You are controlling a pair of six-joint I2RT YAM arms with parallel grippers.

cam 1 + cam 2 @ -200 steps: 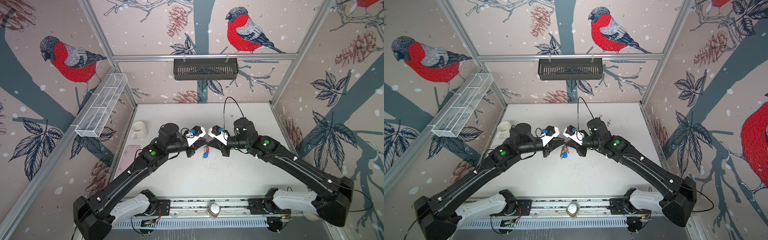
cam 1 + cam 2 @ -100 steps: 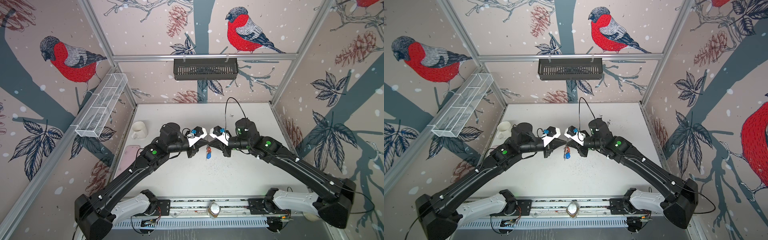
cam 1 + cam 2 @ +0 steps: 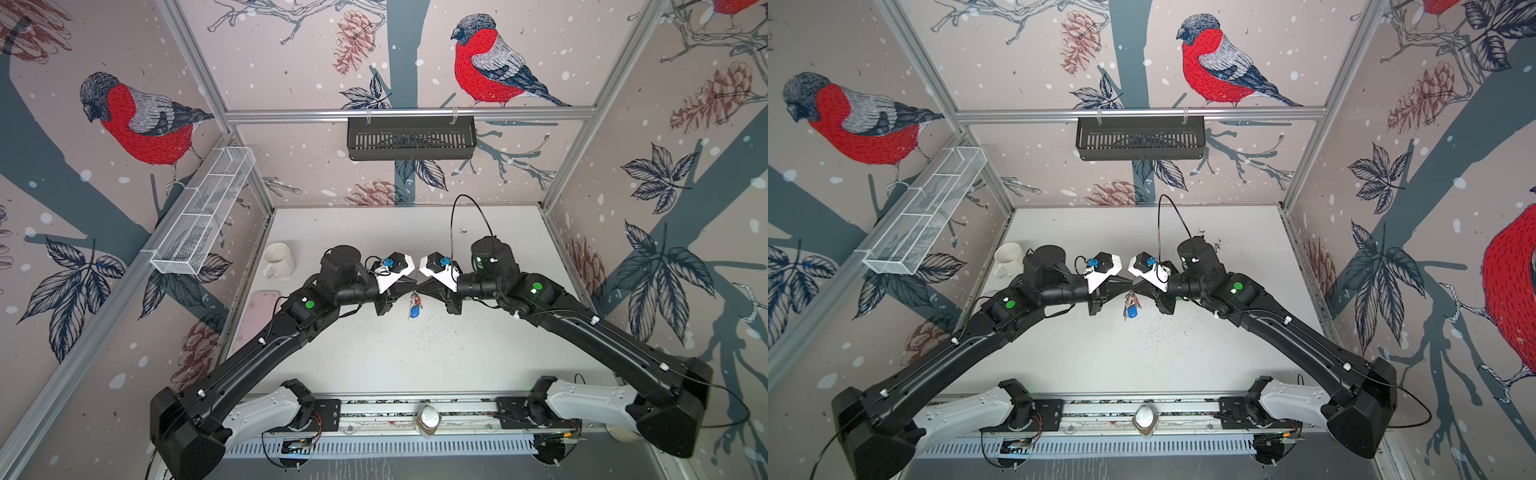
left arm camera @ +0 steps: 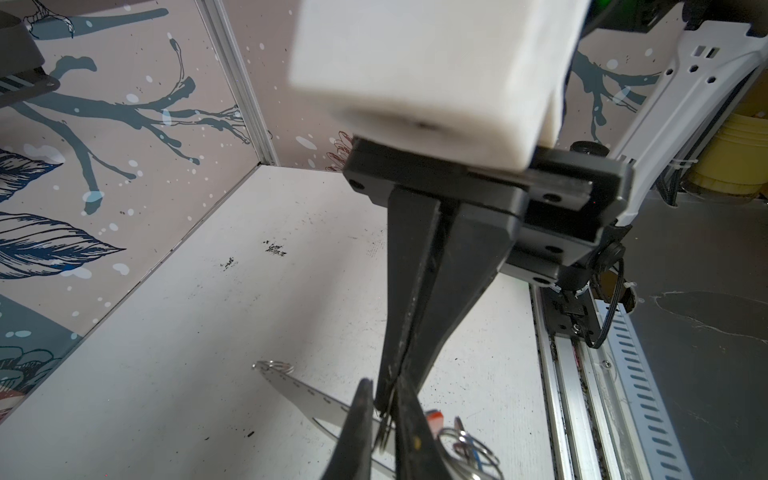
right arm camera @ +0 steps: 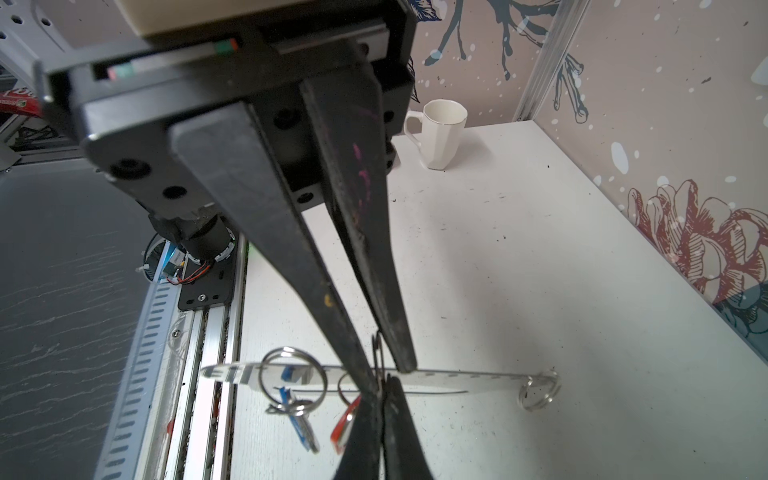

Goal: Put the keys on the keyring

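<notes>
Tip to tip, left end effector (image 4: 381, 405) and right end effector (image 5: 384, 373) both pinching the keyring (image 5: 457, 380), keys (image 3: 414, 309) dangling beneath the keyring

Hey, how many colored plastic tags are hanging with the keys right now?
2. The blue tag and the red tag hang side by side just under the keyring, seen edge-on in the right wrist view. Another could be hidden behind them.
</notes>
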